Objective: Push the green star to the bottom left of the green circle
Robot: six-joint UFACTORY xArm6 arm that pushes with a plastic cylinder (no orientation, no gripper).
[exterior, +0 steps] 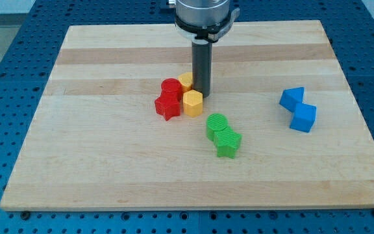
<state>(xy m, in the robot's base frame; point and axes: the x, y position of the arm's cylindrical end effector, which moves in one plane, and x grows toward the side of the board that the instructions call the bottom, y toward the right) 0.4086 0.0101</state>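
Your dark rod's tip (202, 95) rests at the right edge of a cluster, touching or just beside the yellow hexagonal block (193, 103), with no jaws to open or close. The ridged green star block (228, 142) lies toward the view's bottom right of your tip, pressed against the lower right of the round green circle block (217, 125). To land bottom left, you would likely have to come round the star's right side and push leftward.

rod upright, my tip (202, 95) on board
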